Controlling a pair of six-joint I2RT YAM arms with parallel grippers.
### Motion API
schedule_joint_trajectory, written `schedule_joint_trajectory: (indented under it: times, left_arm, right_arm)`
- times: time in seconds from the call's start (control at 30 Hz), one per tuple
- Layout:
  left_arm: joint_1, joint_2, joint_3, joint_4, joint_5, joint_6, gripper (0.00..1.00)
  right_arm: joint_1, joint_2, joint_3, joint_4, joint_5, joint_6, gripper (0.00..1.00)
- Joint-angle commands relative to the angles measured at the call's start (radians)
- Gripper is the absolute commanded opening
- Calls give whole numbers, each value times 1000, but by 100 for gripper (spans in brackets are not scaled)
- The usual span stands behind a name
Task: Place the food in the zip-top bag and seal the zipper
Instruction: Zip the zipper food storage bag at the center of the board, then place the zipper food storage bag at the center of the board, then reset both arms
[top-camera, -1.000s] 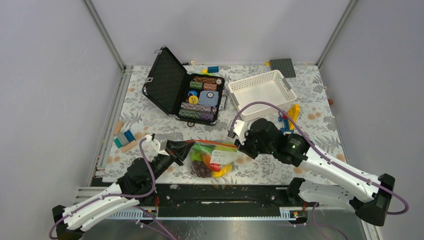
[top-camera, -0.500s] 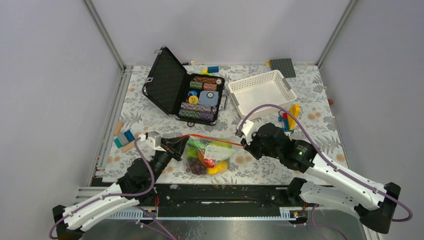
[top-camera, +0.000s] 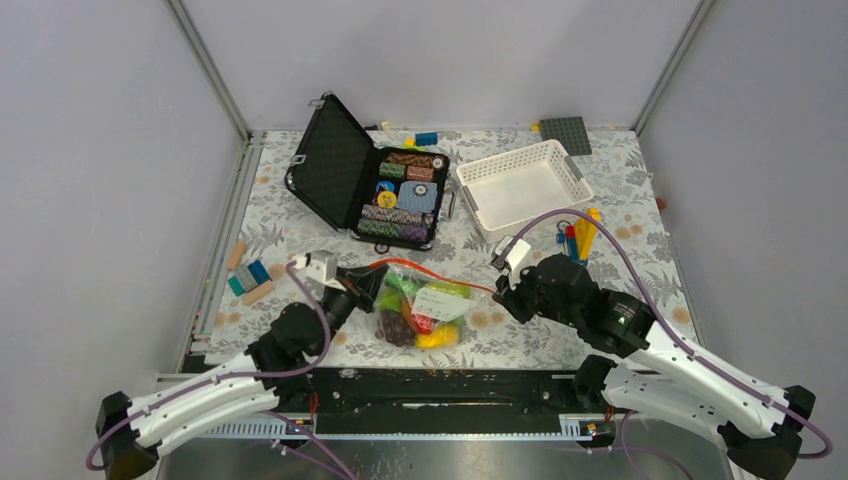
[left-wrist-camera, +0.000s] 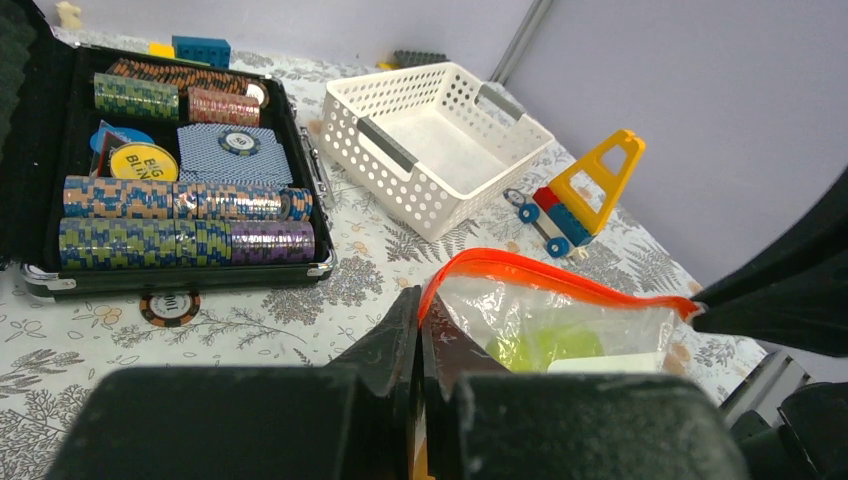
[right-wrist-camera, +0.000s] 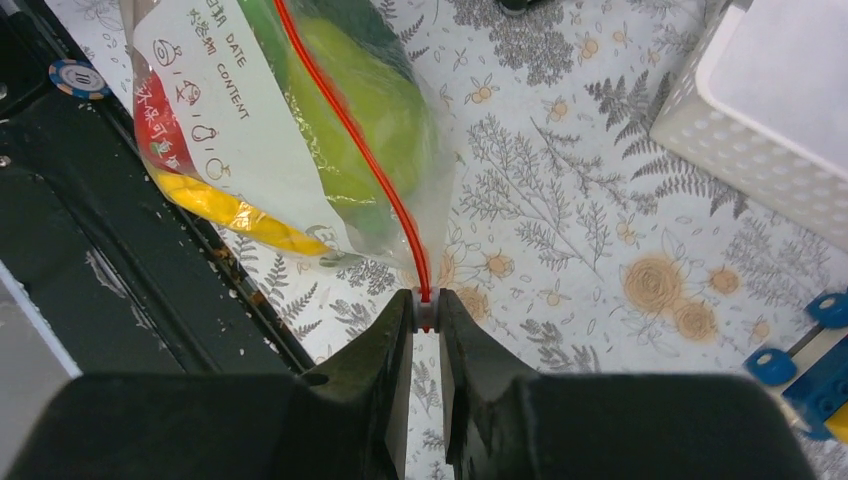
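Observation:
The clear zip-top bag (top-camera: 425, 312) hangs stretched between both grippers just above the table's near edge. Inside it show the food pieces: a green pear (right-wrist-camera: 372, 100), a yellow piece (right-wrist-camera: 240, 215), something red (right-wrist-camera: 160, 150) and dark grapes (top-camera: 397, 328). My left gripper (top-camera: 372, 278) (left-wrist-camera: 420, 300) is shut on the left end of the red-orange zipper (left-wrist-camera: 560, 283). My right gripper (top-camera: 503, 293) (right-wrist-camera: 426, 305) is shut on the zipper's (right-wrist-camera: 350, 130) right end, pinching a small white slider (right-wrist-camera: 426, 312). The zipper (top-camera: 435, 276) runs taut between them.
An open black case (top-camera: 385, 190) of chip stacks lies behind the bag, and a white lattice basket (top-camera: 523, 182) stands at the back right. Toy bricks (top-camera: 578, 235) lie near the right arm, more blocks (top-camera: 248, 278) at the left. A loose chip (right-wrist-camera: 75, 75) rests on the black front rail.
My right gripper has slid rightward along the zipper, drawing it out longer. My left gripper has shifted a little right and back with the bag's left end.

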Motion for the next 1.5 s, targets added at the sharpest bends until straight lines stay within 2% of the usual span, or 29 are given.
schedule_joint_trajectory:
  times: [0.0,0.23,0.37,0.43,0.47,0.53,0.63,0.7,0.8,0.83,0.9,0.93,1.07,1.13,1.23,1.33,1.47]
  left_arm:
    - [9,193,152,67,-8,-66,0]
    - [49,564,345,51,128,-100,10]
    - [99,742,437,82,297,-130,11]
    - [126,817,477,99,392,-152,14]
    - [135,846,498,106,432,-163,23]
    - [146,892,523,119,511,-171,49]
    - [149,905,532,135,548,-175,97]
    - [150,877,526,136,546,-171,99]
    - [149,811,533,59,474,-159,99]
    - [148,787,549,5,443,-152,99]
    - [148,733,583,-100,377,-132,99]
    - [149,701,591,-144,355,-126,99]
    - [149,535,569,-249,312,-114,99]
    - [148,416,548,-297,243,-121,99]
    - [150,287,528,-447,-13,-160,99]
    - [158,240,565,-674,-285,-275,99]
    - [194,302,682,-973,-460,-435,99]
  right_arm:
    - [-10,-25,33,-82,41,141,0]
    - [-20,-22,82,-326,281,449,0]
    - [-49,-4,102,-447,424,565,0]
    - [-63,3,100,-482,486,594,0]
    - [-70,5,95,-500,529,613,0]
    - [-80,3,89,-512,562,633,6]
    - [-81,-13,92,-497,580,629,30]
    - [-81,-35,94,-469,583,607,42]
    - [-81,-84,91,-400,612,585,61]
    - [-81,-101,93,-371,628,580,70]
    - [-81,-145,90,-297,644,584,96]
    - [-81,-167,86,-255,644,579,99]
    - [-81,-254,39,-96,642,521,100]
    - [-81,-292,19,-43,654,491,100]
    - [-81,-325,14,-27,673,447,100]
    - [-81,-317,37,-85,781,478,100]
    - [-81,-270,99,-219,918,596,100]
